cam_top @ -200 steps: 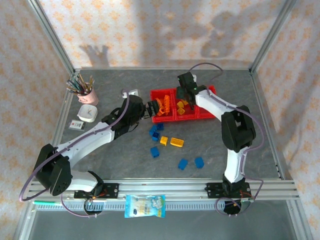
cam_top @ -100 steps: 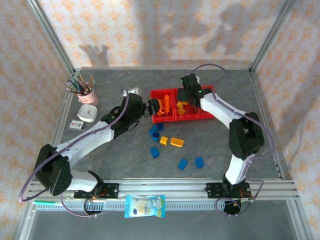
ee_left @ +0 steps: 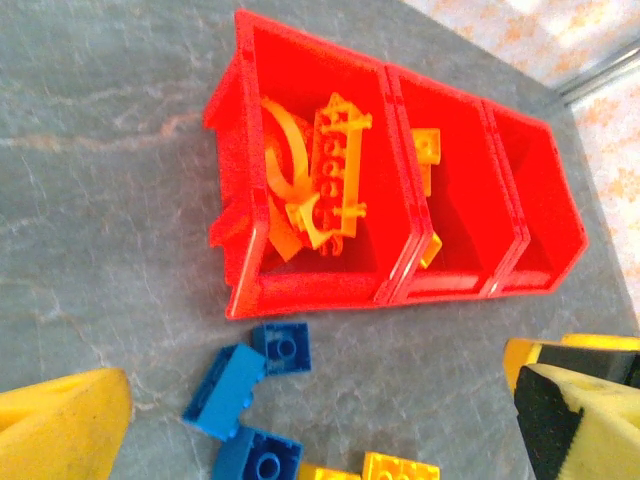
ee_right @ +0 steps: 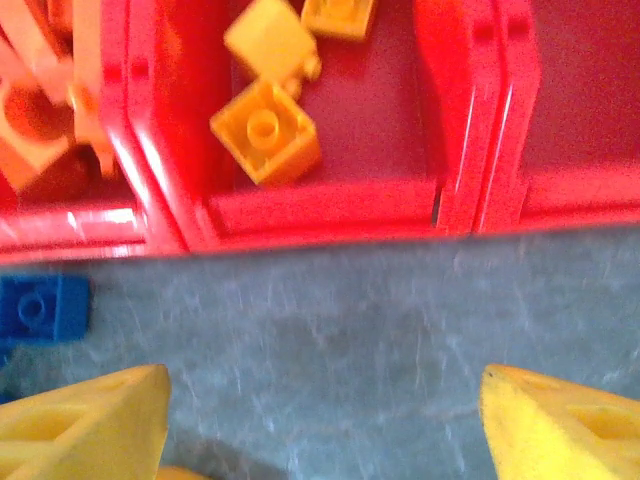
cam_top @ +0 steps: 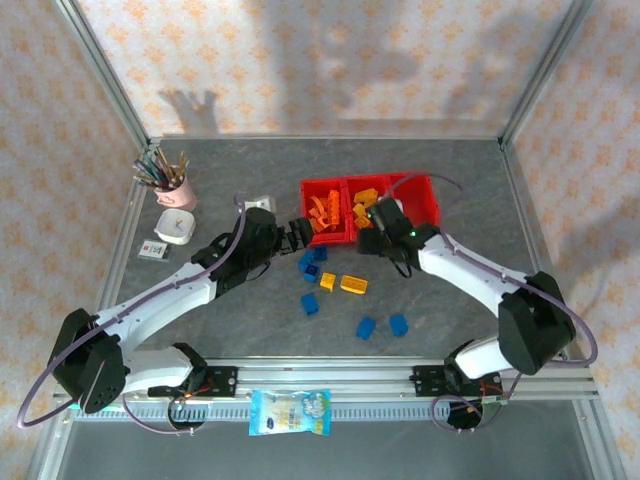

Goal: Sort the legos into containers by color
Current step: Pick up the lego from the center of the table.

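Note:
The three joined red containers point(cam_top: 340, 238) stand behind the table's middle. The left one holds orange legos point(ee_left: 325, 180), the middle one yellow bricks point(ee_right: 265, 130), and the right one point(ee_left: 540, 200) looks empty. Loose blue legos point(cam_top: 311, 260) lie just in front of the left container, with more blue bricks point(cam_top: 366, 327) nearer me and two yellow-orange ones point(cam_top: 342, 283) between. My left gripper point(cam_top: 298, 234) hovers open above the blue bricks point(ee_left: 283, 347) by the left container. Over bare table in front of the middle container, my right gripper point(ee_right: 325, 420) is open and holds nothing.
A pink cup of pencils point(cam_top: 170, 180), a white box point(cam_top: 177, 225) and a small card point(cam_top: 152, 250) sit at the far left. A snack packet point(cam_top: 290, 412) rests on the front rail.
My right gripper has drawn back from over the containers to the table in front of them, and its jaws have widened. My left gripper has pulled back slightly.

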Robot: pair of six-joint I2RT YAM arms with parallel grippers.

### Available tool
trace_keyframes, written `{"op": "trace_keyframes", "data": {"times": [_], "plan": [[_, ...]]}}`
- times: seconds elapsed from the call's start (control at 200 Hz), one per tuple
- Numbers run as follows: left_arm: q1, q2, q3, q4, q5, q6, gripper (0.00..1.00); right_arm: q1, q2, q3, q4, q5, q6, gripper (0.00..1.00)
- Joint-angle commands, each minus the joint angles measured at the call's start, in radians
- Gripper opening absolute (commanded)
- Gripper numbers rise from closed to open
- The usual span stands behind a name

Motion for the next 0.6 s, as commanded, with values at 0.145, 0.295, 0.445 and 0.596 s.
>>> {"op": "trace_keyframes", "data": {"times": [0.145, 0.295, 0.445, 0.596], "plan": [[-0.087, -0.043, -0.06, 0.011, -0.062, -0.119, 0.99, 0.112, -0.109, -0.168, 0.041, -0.05, 0.099, 0.8], [-0.091, -0.069, -0.093, 0.012, -0.078, -0.156, 0.99, 0.189, -0.122, -0.239, 0.087, -0.051, 0.129, 0.82], [-0.091, -0.096, -0.118, 0.003, -0.103, -0.171, 0.99, 0.25, -0.097, -0.262, 0.124, -0.047, 0.128, 0.84], [-0.091, -0.096, -0.112, -0.016, -0.117, -0.168, 0.99, 0.277, -0.047, -0.264, 0.162, -0.067, 0.1, 0.85]]}}
